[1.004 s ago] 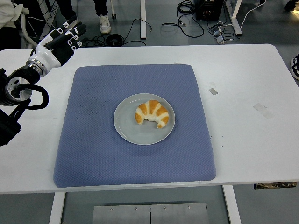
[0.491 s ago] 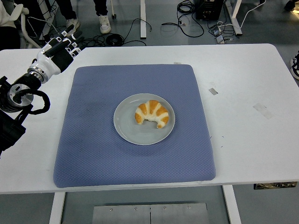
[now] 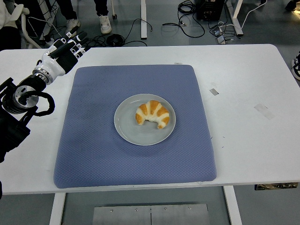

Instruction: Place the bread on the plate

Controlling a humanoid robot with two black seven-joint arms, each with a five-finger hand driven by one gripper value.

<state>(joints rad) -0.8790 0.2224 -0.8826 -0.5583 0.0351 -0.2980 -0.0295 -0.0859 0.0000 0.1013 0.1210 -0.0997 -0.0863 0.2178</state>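
Observation:
A golden croissant-shaped bread [image 3: 152,114] lies on a round grey plate [image 3: 126,129] in the middle of a blue mat [image 3: 93,150]. My left hand [image 3: 67,49] is above the table's far left corner, well away from the plate, with its fingers stretched out and holding nothing. The left arm runs down the left edge. The right arm is out of view.
The white table [image 3: 248,136] has small tape marks right of the mat [image 3: 213,91]. Beyond the far edge are cables on the floor [image 3: 187,18], table legs, and a person's shoe [image 3: 105,23].
My left hand drifted slightly, first down and to the left, then a little back right. The bread and plate have not moved.

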